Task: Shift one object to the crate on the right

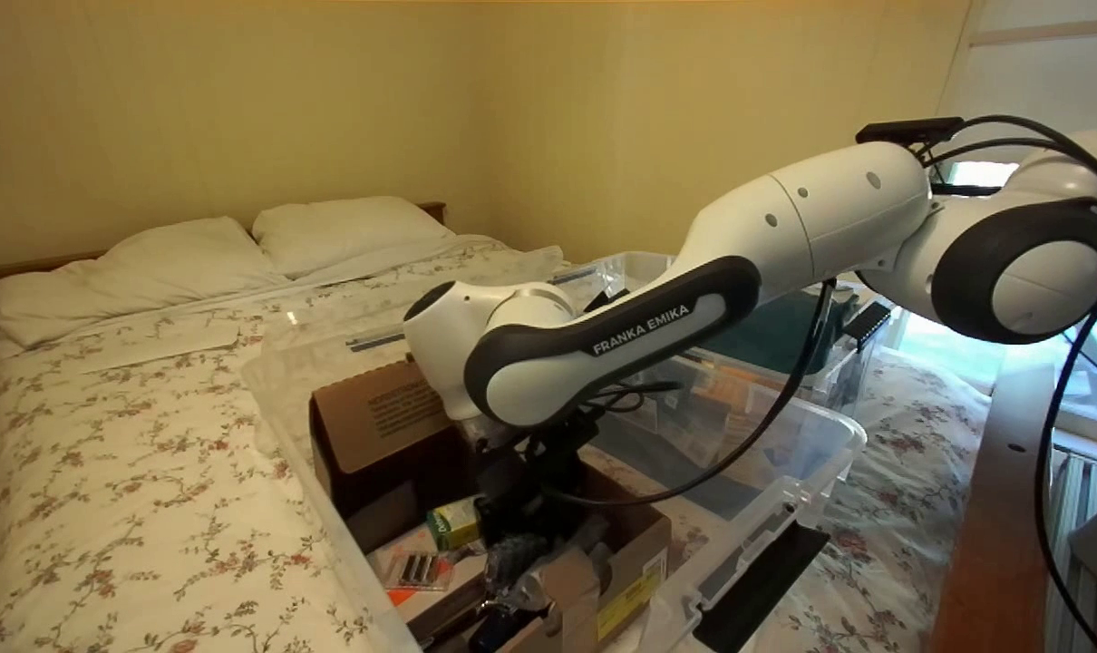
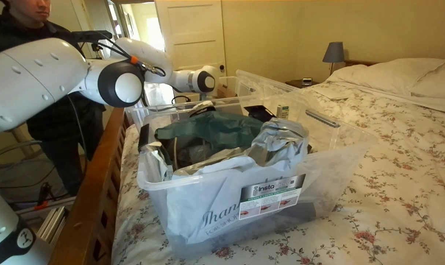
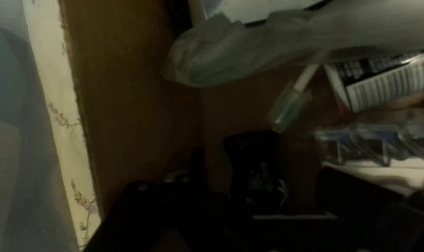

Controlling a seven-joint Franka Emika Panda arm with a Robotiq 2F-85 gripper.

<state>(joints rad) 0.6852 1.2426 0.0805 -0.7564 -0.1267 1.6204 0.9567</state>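
In the wrist view my gripper (image 3: 261, 166) is open, reaching down inside a brown cardboard box (image 1: 635, 567). A black object (image 3: 255, 168) lies between its spread fingers, with brown floor showing on both sides of it. Shadow hides the object's details. From outside, the dark gripper (image 1: 526, 521) is sunk among the box's contents, its fingertips hidden. The crate (image 2: 340, 169), a clear plastic tub, stands beside the tub with the cardboard box. Green fabric and grey-white bags fill much of it. Behind the arm, part of the crate (image 1: 843, 385) also shows.
Around the gripper lie a grey bag (image 3: 250, 57), a barcoded carton (image 3: 390, 78), a small capped tube (image 3: 287, 106) and a clear pack (image 3: 376, 147). A yellow-green box (image 1: 455, 523) sits nearby. A wooden rail (image 1: 1002, 508) edges the bed. A person (image 2: 64, 110) stands beyond it.
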